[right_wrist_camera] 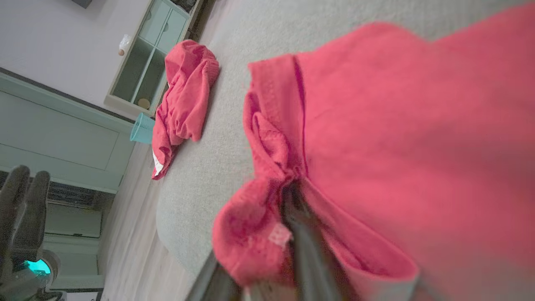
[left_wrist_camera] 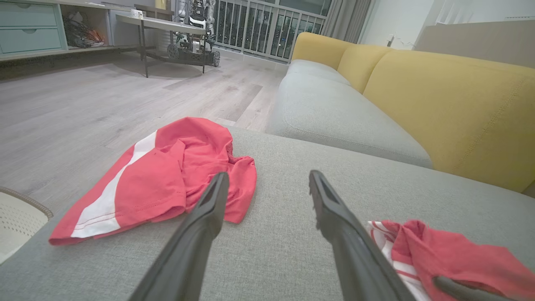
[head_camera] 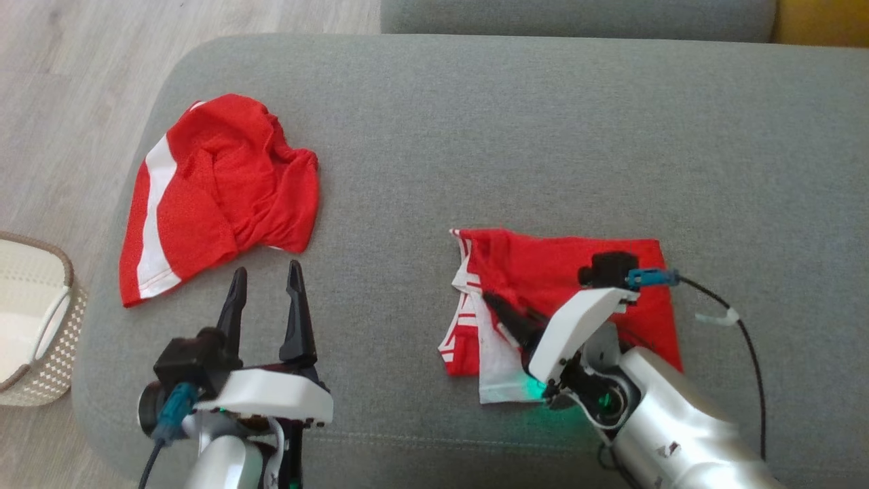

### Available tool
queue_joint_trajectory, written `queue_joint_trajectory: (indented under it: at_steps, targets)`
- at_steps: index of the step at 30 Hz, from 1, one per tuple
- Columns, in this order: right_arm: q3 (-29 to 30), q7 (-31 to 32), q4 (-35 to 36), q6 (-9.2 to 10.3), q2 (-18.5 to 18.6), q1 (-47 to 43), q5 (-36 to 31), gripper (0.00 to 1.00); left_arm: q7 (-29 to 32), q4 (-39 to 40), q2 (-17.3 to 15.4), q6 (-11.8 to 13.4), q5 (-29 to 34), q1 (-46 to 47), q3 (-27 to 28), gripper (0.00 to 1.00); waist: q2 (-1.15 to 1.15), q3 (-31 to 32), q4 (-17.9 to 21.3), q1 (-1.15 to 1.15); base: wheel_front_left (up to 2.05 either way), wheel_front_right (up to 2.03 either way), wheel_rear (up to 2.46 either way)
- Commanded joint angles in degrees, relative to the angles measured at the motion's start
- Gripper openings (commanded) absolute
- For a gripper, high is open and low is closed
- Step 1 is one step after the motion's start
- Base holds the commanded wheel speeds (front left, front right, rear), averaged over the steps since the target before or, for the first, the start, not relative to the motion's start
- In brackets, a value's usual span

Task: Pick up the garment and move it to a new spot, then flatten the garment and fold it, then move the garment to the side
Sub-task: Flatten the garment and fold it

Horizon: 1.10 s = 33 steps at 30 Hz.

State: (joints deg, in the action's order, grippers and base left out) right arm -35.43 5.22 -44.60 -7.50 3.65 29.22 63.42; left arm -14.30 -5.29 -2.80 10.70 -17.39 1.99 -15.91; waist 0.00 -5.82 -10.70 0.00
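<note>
Right gripper [head_camera: 499, 309]: tips buried in the bunched hem of the folded red garment [head_camera: 543, 265], which lies beneath and just beyond them on the grey cushion [head_camera: 475, 136]; clamped or released, I cannot tell. Left gripper [head_camera: 266, 272], well to its left, hangs wide open, empty. Judgement: keep any pull low so the layers stay stacked.

1. The garment [head_camera: 543, 272] is red, with white striped trim along its left edge.
2. It lies folded and mostly flat, with layers bunched at the left.
3. It rests on the grey cushion [head_camera: 475, 136], near the cushion's front edge, right of centre.
</note>
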Motion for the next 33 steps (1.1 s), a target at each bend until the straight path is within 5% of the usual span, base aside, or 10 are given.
queue_joint_trajectory:
  at_steps: [1,8,16,24,33]
  targets:
    - [-1.4,-0.9,1.3,0.01,-0.8,2.0,0.7,1.0,-0.7,1.7,-0.1,0.4,-0.2,2.8,1.6,1.0,0.0,0.0,0.0,0.0,0.0,0.0,0.0]
    - [-7.0,-3.4,2.2,0.01,-0.8,4.5,5.0,1.0,-0.7,1.1,-0.1,0.4,0.4,2.1,2.6,1.0,0.0,0.9,2.0,0.0,0.0,0.0,0.0]
    - [-5.5,-6.9,1.2,0.01,-0.8,9.0,5.9,1.0,-0.7,1.2,-0.1,0.1,1.0,1.4,3.4,1.0,0.0,3.2,5.5,0.0,0.0,0.0,0.0]
    - [-1.8,-14.9,-4.1,0.01,5.6,12.9,-14.9,1.0,-0.7,2.0,-0.1,0.0,1.5,1.0,4.2,1.0,0.0,3.8,8.8,0.0,0.0,0.0,0.0]
    - [8.6,-19.6,0.4,0.01,12.3,4.9,-29.8,1.0,-0.7,2.7,-0.1,0.1,1.6,1.9,4.0,1.0,0.0,2.6,10.1,0.0,0.0,0.0,0.0]
